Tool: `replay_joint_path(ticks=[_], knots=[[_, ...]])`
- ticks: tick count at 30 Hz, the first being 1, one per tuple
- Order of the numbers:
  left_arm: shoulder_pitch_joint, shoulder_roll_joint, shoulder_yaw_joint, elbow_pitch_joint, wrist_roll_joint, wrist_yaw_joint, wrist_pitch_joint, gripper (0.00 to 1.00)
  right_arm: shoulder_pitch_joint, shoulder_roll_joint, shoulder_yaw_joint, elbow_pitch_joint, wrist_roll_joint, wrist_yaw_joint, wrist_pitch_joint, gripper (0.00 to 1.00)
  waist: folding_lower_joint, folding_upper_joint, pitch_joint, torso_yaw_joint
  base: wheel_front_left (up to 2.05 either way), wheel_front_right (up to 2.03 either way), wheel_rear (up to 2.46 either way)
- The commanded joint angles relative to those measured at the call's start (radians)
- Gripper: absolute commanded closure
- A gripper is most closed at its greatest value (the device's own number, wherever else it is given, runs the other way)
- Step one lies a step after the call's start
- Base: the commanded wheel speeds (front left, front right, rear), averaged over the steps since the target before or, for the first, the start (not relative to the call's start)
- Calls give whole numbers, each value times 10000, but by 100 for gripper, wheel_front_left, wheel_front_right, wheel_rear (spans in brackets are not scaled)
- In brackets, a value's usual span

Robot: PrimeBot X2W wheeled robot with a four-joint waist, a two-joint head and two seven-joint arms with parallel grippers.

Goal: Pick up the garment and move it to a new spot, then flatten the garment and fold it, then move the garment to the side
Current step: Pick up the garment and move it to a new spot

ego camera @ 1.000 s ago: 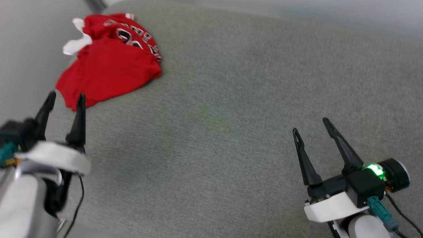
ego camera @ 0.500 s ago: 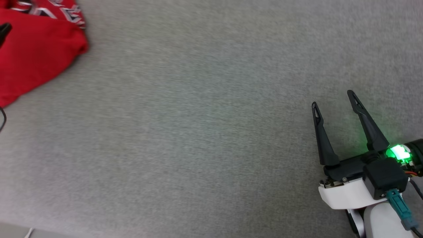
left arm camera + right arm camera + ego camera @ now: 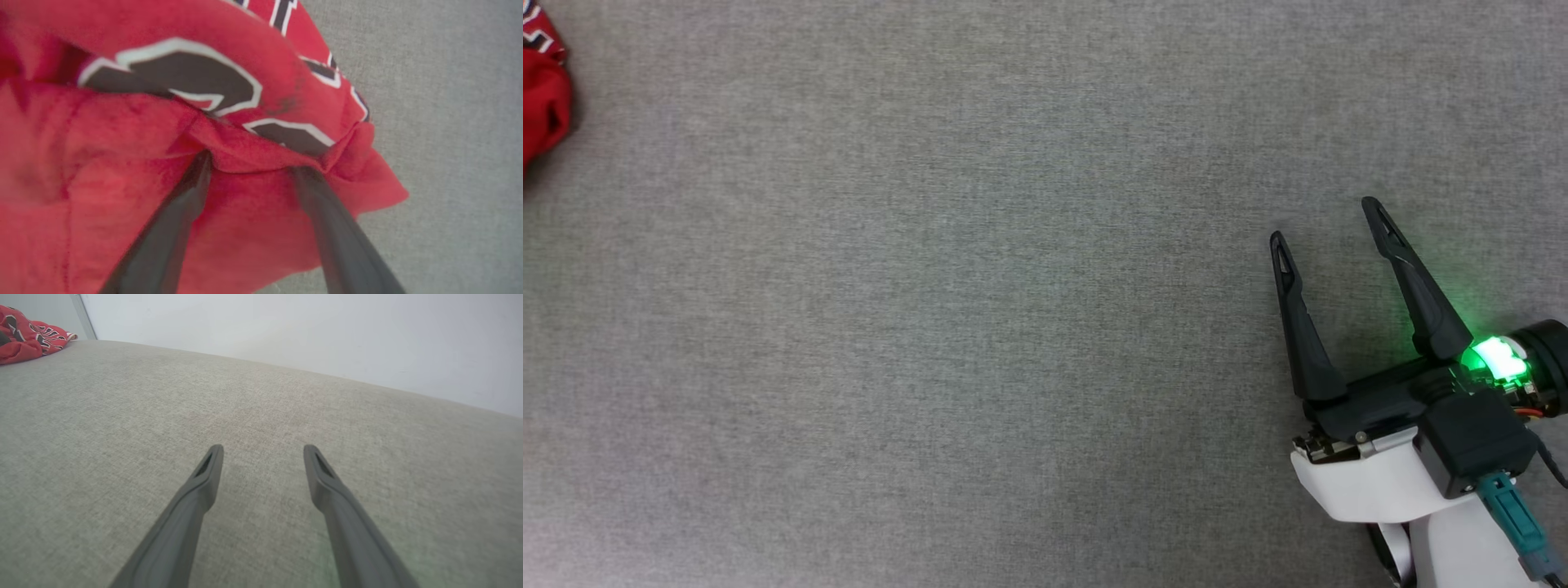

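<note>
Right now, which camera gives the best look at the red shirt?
The left wrist view: the red shirt sits close up there, crumpled, its black white-outlined lettering plain. The head view catches a red sliver at the left edge; the right wrist view has it small and far off, at the upper left.

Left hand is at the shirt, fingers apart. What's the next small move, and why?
Probably close the left hand: its open fingers straddle a raised fold of the red shirt, tips against the cloth, so a pinch should catch it. The right hand hangs open over the grey surface.
</note>
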Motion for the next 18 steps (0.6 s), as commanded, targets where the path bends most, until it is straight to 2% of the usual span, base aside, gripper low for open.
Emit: replay_joint_path(ticks=[1,2,3,6,8,15,18], knots=[[150,-123,-320,244,135,28,7,8,22,-81,-153,283,-32,-17,64,0,-1,-1,47,-70,0,0,0],[253,-168,-468,365,135,28,6,64,19,-85,-142,309,-27,-17,65,0,-1,-1,38,-91,0,0,0],[354,-255,-574,424,8,28,24,100,39,-85,-133,331,-34,-17,65,0,-1,-1,12,-102,0,0,0],[438,-434,-561,507,-384,25,-211,100,50,-83,-118,357,-67,-17,63,0,-1,-1,-140,-92,0,0,0],[457,-327,-616,399,-441,20,-486,100,44,-78,-93,396,-88,-15,60,0,-1,-1,-347,-72,0,0,0],[663,387,-1023,-1328,-720,6,-2046,100,93,-52,136,846,213,-14,26,0,-1,-1,-1642,-51,0,0,0],[939,494,-1371,-2198,-888,6,-2847,100,182,-52,216,1157,556,-12,25,0,-1,-1,-2410,-74,0,0,0]])
